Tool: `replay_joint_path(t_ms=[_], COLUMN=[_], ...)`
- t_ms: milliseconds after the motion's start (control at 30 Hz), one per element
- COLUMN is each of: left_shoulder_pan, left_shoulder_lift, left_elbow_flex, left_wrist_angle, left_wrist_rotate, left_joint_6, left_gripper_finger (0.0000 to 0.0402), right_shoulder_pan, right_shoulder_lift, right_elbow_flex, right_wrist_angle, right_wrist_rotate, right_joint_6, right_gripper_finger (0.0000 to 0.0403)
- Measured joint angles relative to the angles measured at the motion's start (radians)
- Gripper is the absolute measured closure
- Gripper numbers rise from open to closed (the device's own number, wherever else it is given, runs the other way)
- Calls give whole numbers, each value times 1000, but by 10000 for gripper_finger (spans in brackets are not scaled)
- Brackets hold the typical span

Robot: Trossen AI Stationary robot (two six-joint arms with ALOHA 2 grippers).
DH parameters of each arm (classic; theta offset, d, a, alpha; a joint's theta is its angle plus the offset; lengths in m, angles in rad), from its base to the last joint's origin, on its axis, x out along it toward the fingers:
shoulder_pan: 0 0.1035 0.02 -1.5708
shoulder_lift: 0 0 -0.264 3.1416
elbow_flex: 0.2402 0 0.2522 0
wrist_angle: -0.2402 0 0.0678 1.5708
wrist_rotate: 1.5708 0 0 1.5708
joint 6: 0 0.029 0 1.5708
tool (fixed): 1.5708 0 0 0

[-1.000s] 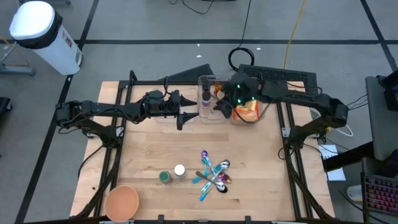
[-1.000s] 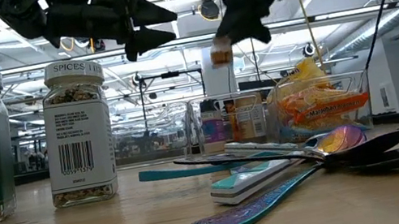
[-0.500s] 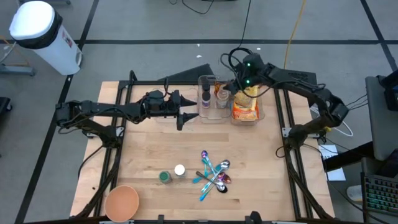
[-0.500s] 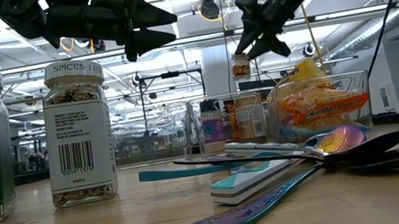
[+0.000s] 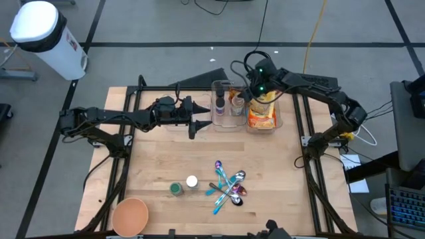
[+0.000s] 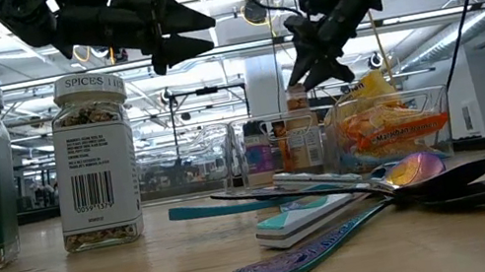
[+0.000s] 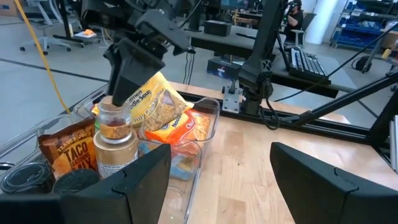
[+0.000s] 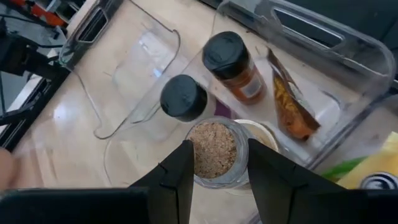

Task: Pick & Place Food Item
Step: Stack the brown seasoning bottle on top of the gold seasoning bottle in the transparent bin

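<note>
My right gripper (image 5: 252, 91) is over the far end of a clear bin (image 5: 226, 125) of spice jars, shut on a small jar of brown spice (image 6: 297, 99). The jar hangs just above a cream-lidded jar (image 8: 260, 133) standing in the bin; I cannot tell if they touch. Two black-lidded jars (image 8: 184, 98) stand beside it. My left gripper (image 5: 202, 123) is open and empty, above the table left of the bin, its fingers pointing toward it (image 7: 217, 180). My right gripper pinches the small jar's upper end (image 7: 111, 106) between its two fingers, which come from above and slant down. The jar (image 8: 212, 150) hangs upright below the fingers, inside the bin's rim, right over the cream-lidded jar.
A second clear bin (image 5: 277, 123) to the right holds yellow noodle packets (image 5: 263, 114). Several coloured spoons (image 5: 228, 188) lie at the table's near middle. Two spice jars (image 5: 176, 189) (image 5: 192, 181) stand left of them. An orange bowl (image 5: 129, 216) sits at the near left corner.
My right gripper has carried the small jar toward the table's far edge, and has then gone down with it. The jar has stayed upright in the hold.
</note>
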Motion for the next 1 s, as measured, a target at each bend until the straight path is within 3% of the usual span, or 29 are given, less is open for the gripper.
replay_joint_path(t_ms=[500,733,1000], left_shoulder_pan=[0,0,0], left_shoulder_lift=[0,0,0], left_elbow_flex=[0,0,0], left_wrist_angle=[0,0,0], left_wrist_rotate=[0,0,0], left_joint_6=[0,0,0], left_gripper_finger=[119,119,119], right_shoulder_pan=[-5,-5,-2], right_shoulder_lift=[0,-2,-1], right_elbow_flex=[0,-39,-59], right_wrist_angle=[-20,32,75], right_wrist_rotate=[-2,-5,-7], right_joint_6=[-14,-14,-14], right_gripper_finger=[288,219,207])
